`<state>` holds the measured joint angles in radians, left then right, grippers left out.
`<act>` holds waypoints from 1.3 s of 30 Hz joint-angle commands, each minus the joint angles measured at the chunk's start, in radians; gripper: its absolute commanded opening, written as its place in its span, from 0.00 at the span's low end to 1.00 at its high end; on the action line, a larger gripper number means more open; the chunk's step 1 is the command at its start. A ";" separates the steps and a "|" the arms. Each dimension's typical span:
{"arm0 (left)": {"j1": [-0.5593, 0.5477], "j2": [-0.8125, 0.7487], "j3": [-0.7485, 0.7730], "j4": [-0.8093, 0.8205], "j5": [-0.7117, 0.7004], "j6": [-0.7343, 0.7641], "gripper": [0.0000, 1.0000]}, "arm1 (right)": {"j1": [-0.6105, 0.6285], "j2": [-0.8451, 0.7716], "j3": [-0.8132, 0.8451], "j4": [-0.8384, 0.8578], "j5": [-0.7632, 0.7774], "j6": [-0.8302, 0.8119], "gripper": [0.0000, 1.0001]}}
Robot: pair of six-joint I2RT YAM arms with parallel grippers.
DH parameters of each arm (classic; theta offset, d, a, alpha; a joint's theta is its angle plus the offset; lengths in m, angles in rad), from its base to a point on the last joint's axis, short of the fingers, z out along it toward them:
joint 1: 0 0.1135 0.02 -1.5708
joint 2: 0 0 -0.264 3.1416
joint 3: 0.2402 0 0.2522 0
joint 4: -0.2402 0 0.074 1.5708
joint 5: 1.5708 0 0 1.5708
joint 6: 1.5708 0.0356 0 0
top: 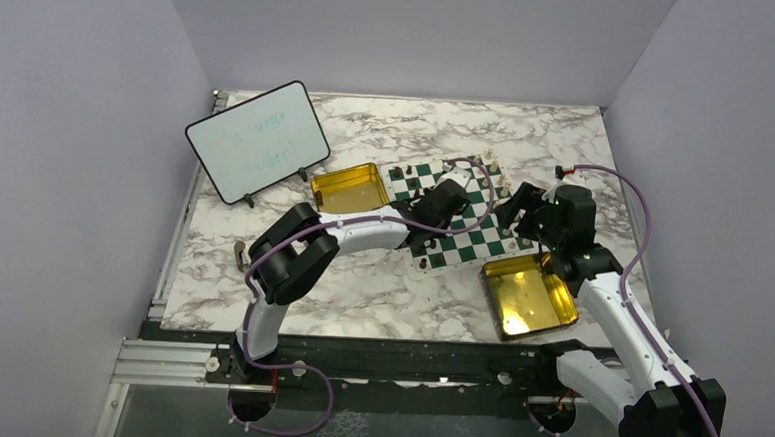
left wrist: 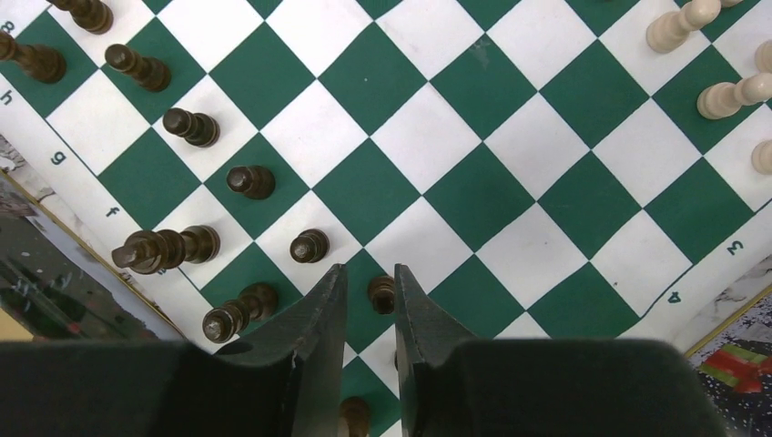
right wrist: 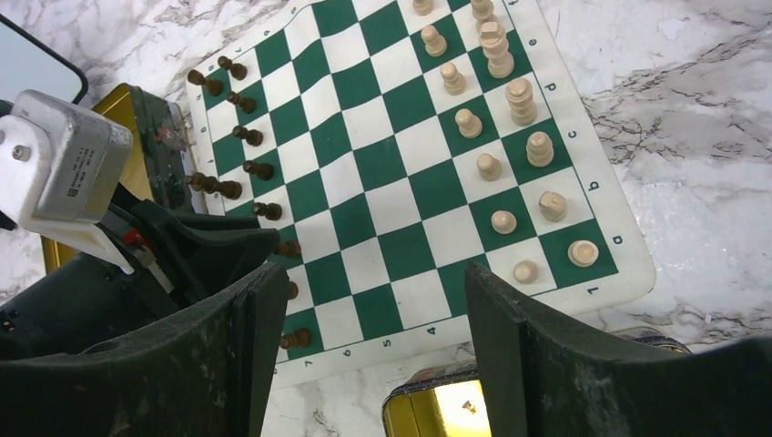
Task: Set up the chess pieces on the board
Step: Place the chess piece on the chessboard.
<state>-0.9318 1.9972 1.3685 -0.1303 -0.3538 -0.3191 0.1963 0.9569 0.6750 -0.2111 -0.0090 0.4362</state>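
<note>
The green and white board [top: 467,245] lies mid-table. In the left wrist view dark brown pieces [left wrist: 250,180] stand in rows at the board's left and cream pieces [left wrist: 728,96] at the top right. My left gripper [left wrist: 369,278] is low over the board [left wrist: 510,182], jaws slightly apart around a dark pawn [left wrist: 382,293] that stands on a green square, with a gap on its left side. My right gripper [right wrist: 373,273] is wide open and empty above the board's right edge. The right wrist view shows cream pieces [right wrist: 521,98] and dark pieces [right wrist: 258,169].
One gold tin [top: 350,189] sits at the board's left edge and another [top: 528,296] just in front of the board, below my right gripper. A whiteboard [top: 257,142] stands at the back left. The left arm [right wrist: 91,300] crowds the right wrist view's left side.
</note>
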 commanded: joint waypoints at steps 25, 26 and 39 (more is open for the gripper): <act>-0.004 0.037 0.056 -0.048 0.013 -0.012 0.27 | -0.005 -0.003 0.024 0.008 -0.028 -0.001 0.75; -0.004 0.037 0.053 -0.044 0.013 -0.015 0.27 | -0.005 -0.002 0.024 0.007 -0.029 0.001 0.75; 0.001 0.056 0.027 -0.029 0.007 -0.023 0.27 | -0.005 -0.004 0.020 0.002 -0.026 -0.004 0.75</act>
<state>-0.9318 2.0304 1.3979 -0.1673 -0.3523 -0.3355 0.1963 0.9573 0.6758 -0.2111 -0.0319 0.4370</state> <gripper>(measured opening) 0.270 0.751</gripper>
